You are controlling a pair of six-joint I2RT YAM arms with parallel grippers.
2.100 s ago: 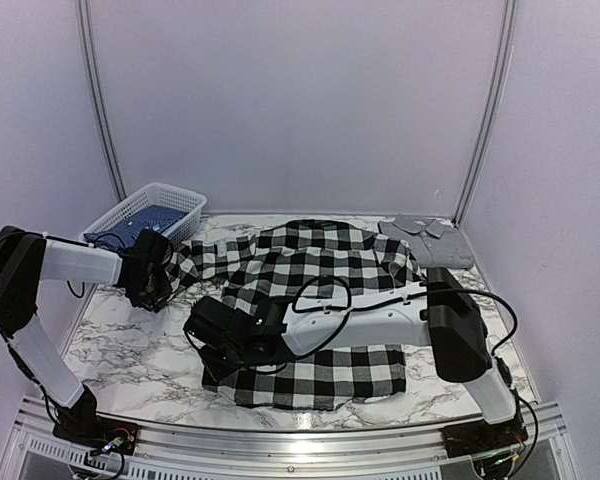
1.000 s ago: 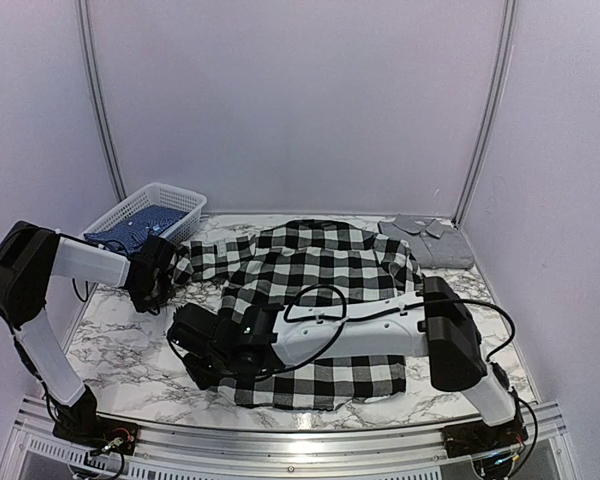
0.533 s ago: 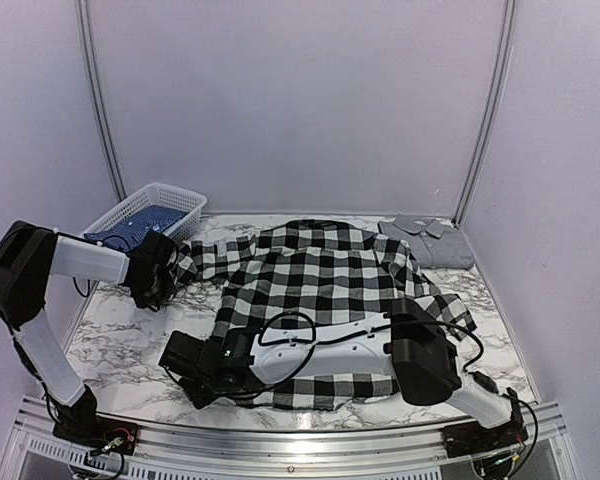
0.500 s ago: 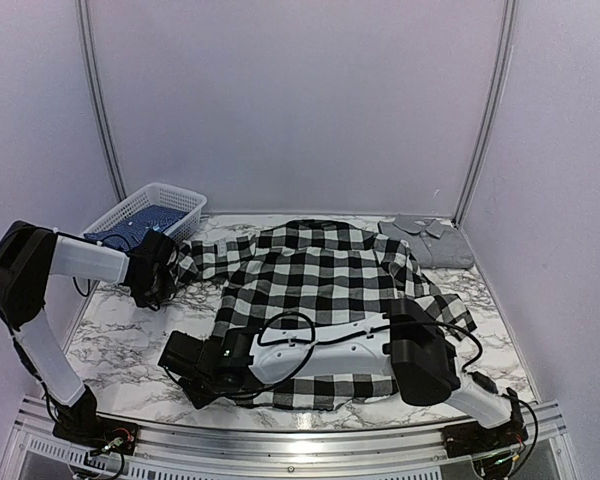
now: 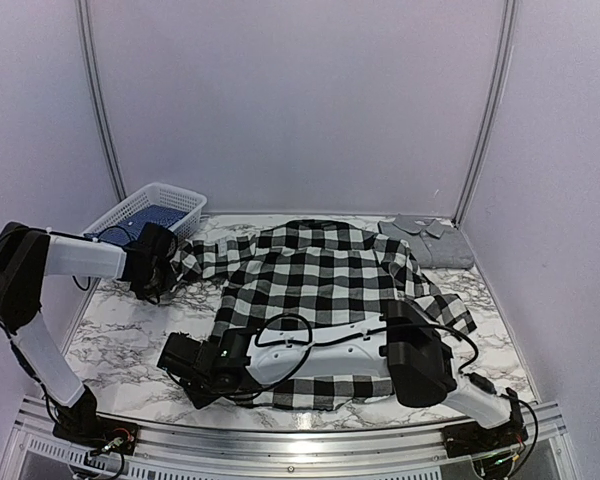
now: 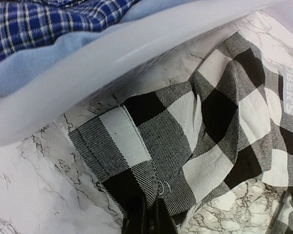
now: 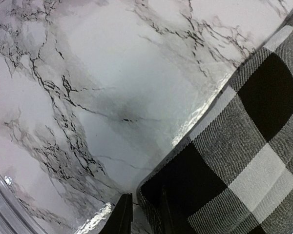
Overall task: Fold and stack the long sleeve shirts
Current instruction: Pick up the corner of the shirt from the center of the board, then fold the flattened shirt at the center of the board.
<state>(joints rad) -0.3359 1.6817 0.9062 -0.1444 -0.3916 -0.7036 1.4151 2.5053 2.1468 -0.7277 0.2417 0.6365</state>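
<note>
A black-and-white checked long sleeve shirt [image 5: 320,275] lies spread on the marble table. My left gripper [image 5: 158,268] is at the left, beside the basket, shut on the shirt's sleeve end. In the left wrist view its jaws [image 6: 154,222] pinch the checked cloth [image 6: 219,146], and a black band with white letters [image 6: 289,92] shows at the right edge. My right gripper [image 5: 185,368] reaches across to the near left and is closing on the shirt's bottom hem corner. In the right wrist view the right gripper [image 7: 144,217] is closing around that corner [image 7: 244,146] at the table.
A white basket [image 5: 145,215] holding a blue checked cloth [image 6: 39,24] stands at the back left, its rim [image 6: 112,53] close over the sleeve. A folded grey shirt [image 5: 428,240] lies at the back right. Bare marble [image 5: 120,330] lies to the left of the hem.
My right gripper has moved left and toward the near edge, down to the hem, and the shirt's lower part lies as before. My left gripper has shifted slightly back with the sleeve.
</note>
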